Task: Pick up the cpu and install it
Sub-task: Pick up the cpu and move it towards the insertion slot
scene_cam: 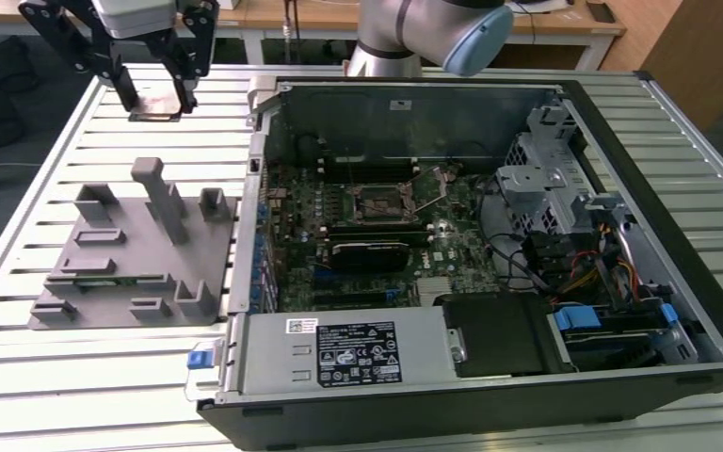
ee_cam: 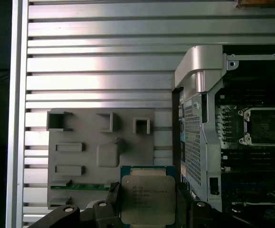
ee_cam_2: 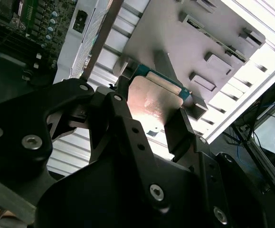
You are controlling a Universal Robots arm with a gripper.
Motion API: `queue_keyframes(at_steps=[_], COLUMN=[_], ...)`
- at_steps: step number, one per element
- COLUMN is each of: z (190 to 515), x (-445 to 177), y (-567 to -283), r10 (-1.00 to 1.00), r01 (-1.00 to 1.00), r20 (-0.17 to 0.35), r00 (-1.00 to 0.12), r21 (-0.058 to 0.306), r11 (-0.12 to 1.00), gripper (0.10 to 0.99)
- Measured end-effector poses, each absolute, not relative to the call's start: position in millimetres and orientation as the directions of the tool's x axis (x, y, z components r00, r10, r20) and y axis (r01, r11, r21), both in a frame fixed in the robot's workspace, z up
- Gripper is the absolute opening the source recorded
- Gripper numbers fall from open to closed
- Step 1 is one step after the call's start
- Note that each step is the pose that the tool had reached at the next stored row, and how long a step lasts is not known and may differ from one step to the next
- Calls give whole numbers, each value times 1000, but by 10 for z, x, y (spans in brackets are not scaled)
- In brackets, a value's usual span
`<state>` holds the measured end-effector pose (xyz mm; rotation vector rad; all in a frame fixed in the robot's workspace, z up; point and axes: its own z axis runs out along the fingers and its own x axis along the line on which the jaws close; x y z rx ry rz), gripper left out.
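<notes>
While the jaws clenched on its two opposite edges, one cpu [ee_cam: 148,199] hung between them above the slatted tabletop [ee_cam: 104,71], near one grey fixture [ee_cam: 80,137] and one open computer case [scene_cam: 462,122].

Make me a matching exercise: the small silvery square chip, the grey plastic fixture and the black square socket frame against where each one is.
1. small square silvery-topped cpu
2. grey plastic fixture
3. black square socket frame

A. on the green motherboard inside the open case
B. clamped in the gripper
C. on the slatted table

Pairs: 1-B, 2-C, 3-A.
</notes>
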<state>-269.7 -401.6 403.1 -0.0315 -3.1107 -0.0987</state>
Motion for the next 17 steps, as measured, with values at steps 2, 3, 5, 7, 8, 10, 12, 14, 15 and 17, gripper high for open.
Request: queue_keyframes(at_steps=[2,3,5,7,8,10,12,14,15,17], z=[4030,4031,4031,4031,4031,4031,4031,4031,4031,4031], x=[-2674,-2663,-2640,-2618,-2607,-2587,-2567,-2546,-2536,-2514], y=[-4016,-4016,-4015,-4016,-4016,-4016,-4016,-4015,-4016,-4016], r10=[19,19,19,19,19,19,19,19,19,19], r01=[21,21,21,21,21,21,21,21,21,21], r20=[30,31,31,32,32,33,33,34,34,35], r00=[-999,-999,-999,-999,-999,-999,-999,-999,-999,-999], r21=[63,63,63,63,63,63,63,63,63,63], r11=[998,998,998,998,998,998,998,998,998,998], gripper=[545,545,545,545,545,545,545,545,545,545])
